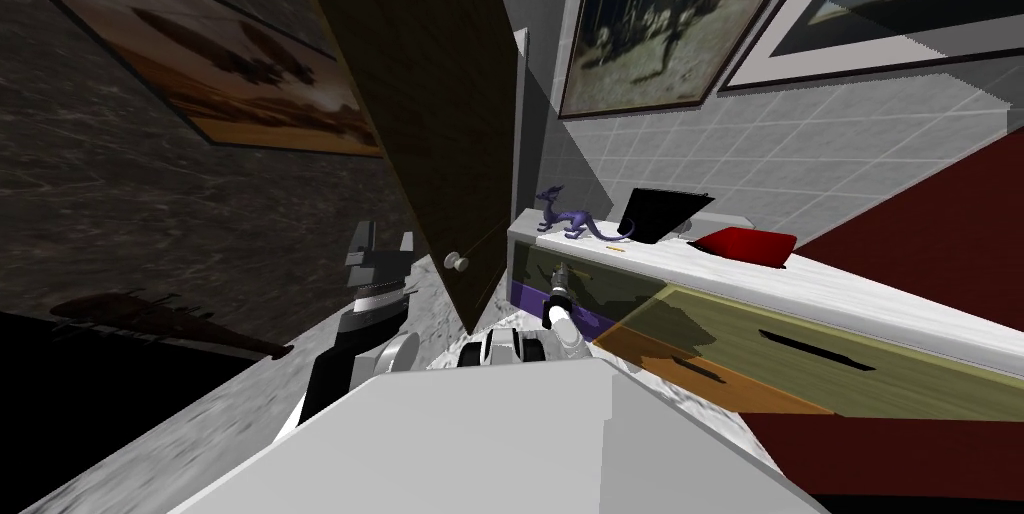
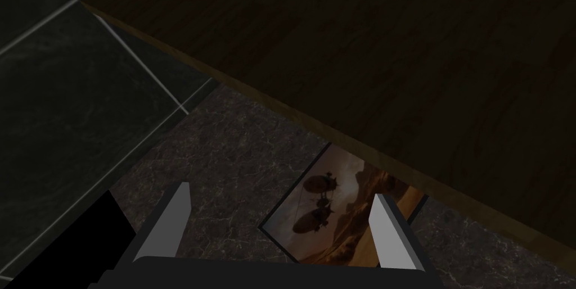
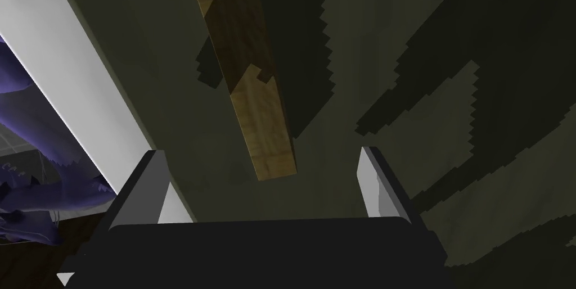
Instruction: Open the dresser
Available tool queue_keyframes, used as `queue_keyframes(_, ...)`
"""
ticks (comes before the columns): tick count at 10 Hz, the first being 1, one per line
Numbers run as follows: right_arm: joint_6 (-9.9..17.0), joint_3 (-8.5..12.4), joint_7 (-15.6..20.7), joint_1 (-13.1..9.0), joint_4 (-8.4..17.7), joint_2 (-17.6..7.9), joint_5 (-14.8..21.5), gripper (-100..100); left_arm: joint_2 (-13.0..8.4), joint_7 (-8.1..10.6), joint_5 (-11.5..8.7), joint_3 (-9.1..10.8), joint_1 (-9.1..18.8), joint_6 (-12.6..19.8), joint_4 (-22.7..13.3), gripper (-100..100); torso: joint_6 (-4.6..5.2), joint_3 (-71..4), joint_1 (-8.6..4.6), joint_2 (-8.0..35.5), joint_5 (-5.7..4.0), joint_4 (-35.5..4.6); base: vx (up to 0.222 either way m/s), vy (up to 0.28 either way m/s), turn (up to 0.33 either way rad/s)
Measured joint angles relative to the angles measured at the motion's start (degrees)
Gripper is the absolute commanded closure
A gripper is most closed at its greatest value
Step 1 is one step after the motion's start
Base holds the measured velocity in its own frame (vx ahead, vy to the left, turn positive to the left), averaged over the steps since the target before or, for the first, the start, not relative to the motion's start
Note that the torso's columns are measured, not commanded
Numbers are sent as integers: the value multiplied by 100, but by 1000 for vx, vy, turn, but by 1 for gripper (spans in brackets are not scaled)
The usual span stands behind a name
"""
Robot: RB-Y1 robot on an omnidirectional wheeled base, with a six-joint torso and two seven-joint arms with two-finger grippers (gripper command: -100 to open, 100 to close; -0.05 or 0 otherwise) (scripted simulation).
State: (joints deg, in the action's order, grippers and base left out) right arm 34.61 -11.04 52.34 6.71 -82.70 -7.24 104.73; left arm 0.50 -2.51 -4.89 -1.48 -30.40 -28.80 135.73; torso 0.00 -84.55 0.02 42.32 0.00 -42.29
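The dresser [image 1: 850,293] stands to my right, with a white top, olive drawer fronts [image 1: 800,338] and dark slot handles. My right gripper [image 1: 558,273] points at the olive front near the dresser's left end. In the right wrist view the right gripper [image 3: 260,153] is open, close to the olive front [image 3: 394,105]. A narrow wooden bar [image 3: 264,128] lies on that front between the fingers, touching neither. The dresser's white top edge [image 3: 67,77] runs beside one finger. My left gripper [image 1: 380,250] hangs open left of a brown door, and the left wrist view shows the left gripper [image 2: 280,190] holding nothing.
A tall brown wooden door leaf [image 1: 430,88] with a round knob [image 1: 456,261] stands between my two arms, close to both. On the dresser top sit a purple dragon figure [image 1: 570,218], a black object [image 1: 660,213] and a red cushion [image 1: 745,243]. A dark red surface stands right.
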Motion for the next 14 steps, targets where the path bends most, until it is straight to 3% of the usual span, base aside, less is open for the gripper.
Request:
queue_keyframes(1, 3, -1, -2, 0, 1, 0, 2, 100, 0, 0, 0, 0, 0, 0, 0, 0, 0, 1, 0, 2, 0, -1, 0, 0, 0)
queue_keyframes(6, -69, -31, 140, 53, -134, 94, -1, 100, 1, 0, 0, -1, 2, 1, -1, 0, 0, 5, -6, 7, -1, -3, -144, 61, -33)
queue_keyframes(7, -72, -33, 146, 56, -136, 97, 0, -100, 0, 0, 0, -1, 1, 0, 0, 0, 0, -19, -19, -34, -5, 7, 73, -32, 30)
queue_keyframes(12, -97, 7, 101, -15, -55, 46, -58, -100, 0, 0, 0, 0, -1, 0, 0, 0, 0, 15, 18, 26, 5, -7, 106, -50, 15)
queue_keyframes(13, -97, 7, 101, -15, -55, 46, -58, 100, 0, 0, 0, 0, 0, 0, 0, 0, 0, 25, 16, 39, 5, -12, 11, -3, 0)
queue_keyframes(14, -97, 7, 101, -16, -55, 46, -58, 100, 0, 0, 0, 0, 0, 0, 0, 0, 0, 17, 7, 26, 3, -9, -125, 41, -49)
